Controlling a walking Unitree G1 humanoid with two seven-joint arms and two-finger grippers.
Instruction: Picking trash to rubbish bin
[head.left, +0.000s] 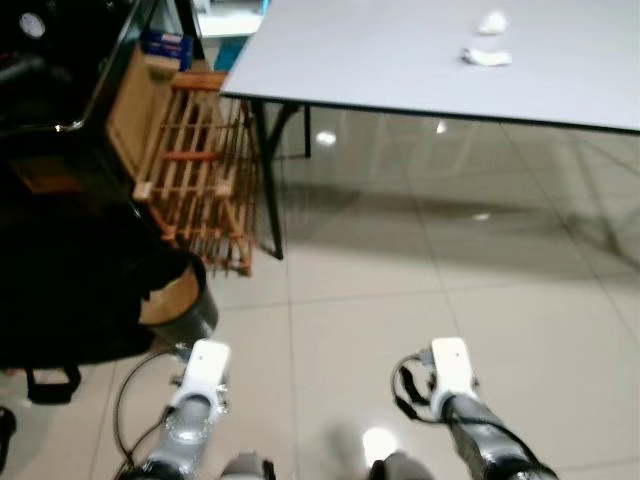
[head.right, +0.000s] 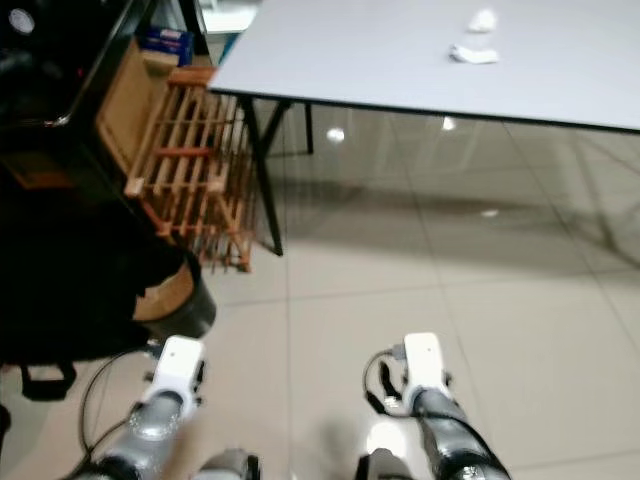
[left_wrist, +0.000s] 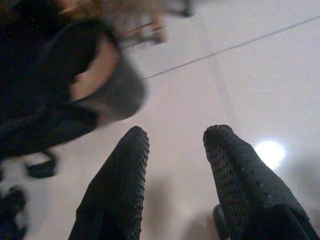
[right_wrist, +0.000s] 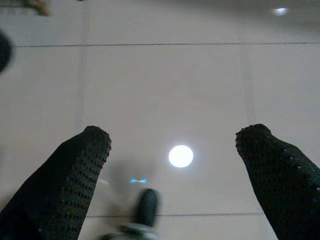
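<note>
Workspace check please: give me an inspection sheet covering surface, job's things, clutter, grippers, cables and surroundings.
Surface: grey table ahead; glossy tiled floor with light glare.
Job's things: two white crumpled trash pieces on the table's far part; dark round rubbish bin on the floor to the robot's left.
Clutter: wooden slatted rack beside the table leg; black bag against the bin.
Grippers: left gripper open, over the floor near the bin; right gripper open, over bare floor.
Cables: black cable loops at both wrists.
Surroundings: dark furniture on the left.
</note>
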